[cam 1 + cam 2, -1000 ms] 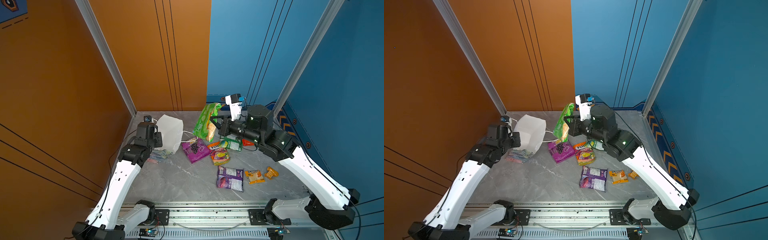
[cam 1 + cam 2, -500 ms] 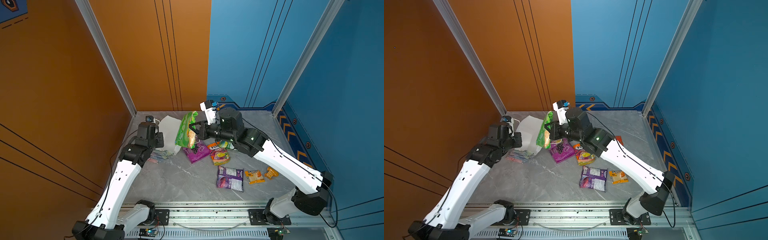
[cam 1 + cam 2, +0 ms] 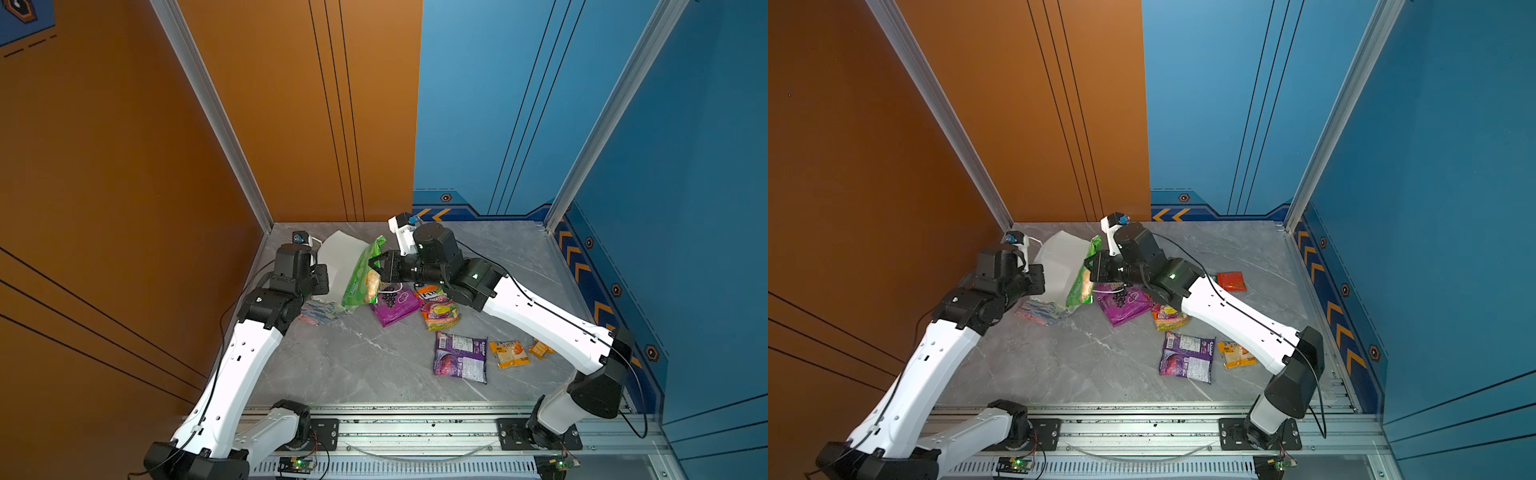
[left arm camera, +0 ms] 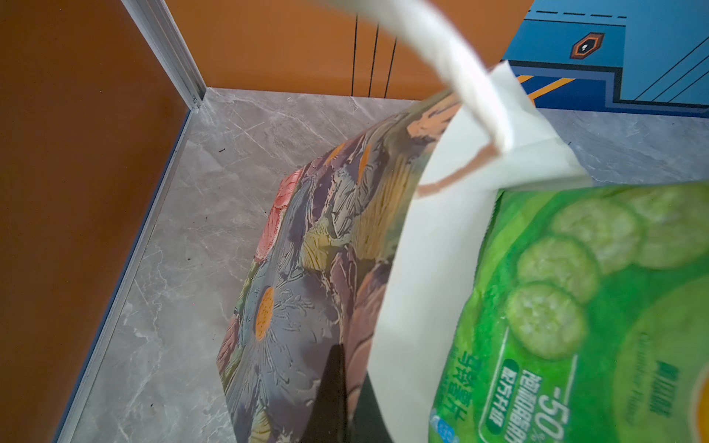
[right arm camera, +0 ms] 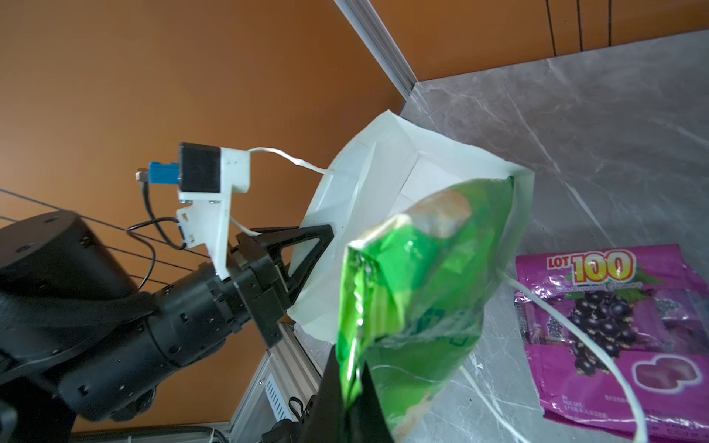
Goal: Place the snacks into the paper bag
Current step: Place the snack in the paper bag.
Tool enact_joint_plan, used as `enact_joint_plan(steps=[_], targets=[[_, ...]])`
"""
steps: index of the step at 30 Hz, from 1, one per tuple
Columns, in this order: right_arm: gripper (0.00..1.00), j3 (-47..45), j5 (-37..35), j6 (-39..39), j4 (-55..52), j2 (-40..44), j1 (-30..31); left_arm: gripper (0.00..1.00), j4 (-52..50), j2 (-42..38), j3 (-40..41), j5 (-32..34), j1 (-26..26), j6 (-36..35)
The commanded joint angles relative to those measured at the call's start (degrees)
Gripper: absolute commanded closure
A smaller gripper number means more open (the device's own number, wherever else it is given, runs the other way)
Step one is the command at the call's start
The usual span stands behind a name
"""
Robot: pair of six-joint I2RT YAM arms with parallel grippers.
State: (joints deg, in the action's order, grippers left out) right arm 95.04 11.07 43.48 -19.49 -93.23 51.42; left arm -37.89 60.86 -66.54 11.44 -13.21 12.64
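Near right, flat on grey marbled table: purple packet, glossy crinkled film. Just right of it, small yellow-orange packet. Both probably light, limp and slippery; best pinched at a sealed edge.

Mid-table: orange-and-purple packet just beside magenta grape packet, both flat and foil-shiny. White cord handle trailing across the latter's edge.

Farther right, well apart: small red packet, flat.

Left of the magenta one: large green chips packet, puffed, standing on end at the bag's mouth. Pinched at an edge seam by right gripper, jaws pressed together on the film. Likely light but bulky, contents brittle; not for squeezing mid-body. Whether past the rim, cannot tell.

Far left: paper bag, tipped, mouth toward the right. Stiff creased paper, floral outside, white inside. Wall clamped by left gripper, jaws closed on the rim. Prone to buckling if pushed.
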Motion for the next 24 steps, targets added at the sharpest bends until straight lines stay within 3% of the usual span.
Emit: enact_joint_plan(steps=[1,10,24], targets=[[1.00,-1.3,-2.0,4.4,0.4,-1.3,-1.5,1.00,1.0,-1.3,0.4,-2.3,-0.5,-1.2],[1.00,-1.0,-3.6,7.0,-0.1,-4.1,-2.0,1.00,1.4,-1.8,0.6,-3.2,-1.5,-2.1],[1.00,7.1,-15.5,6.2,-9.1,-10.5,0.8,1.00,1.3,-1.0,0.5,-3.7,-3.9,-2.1]])
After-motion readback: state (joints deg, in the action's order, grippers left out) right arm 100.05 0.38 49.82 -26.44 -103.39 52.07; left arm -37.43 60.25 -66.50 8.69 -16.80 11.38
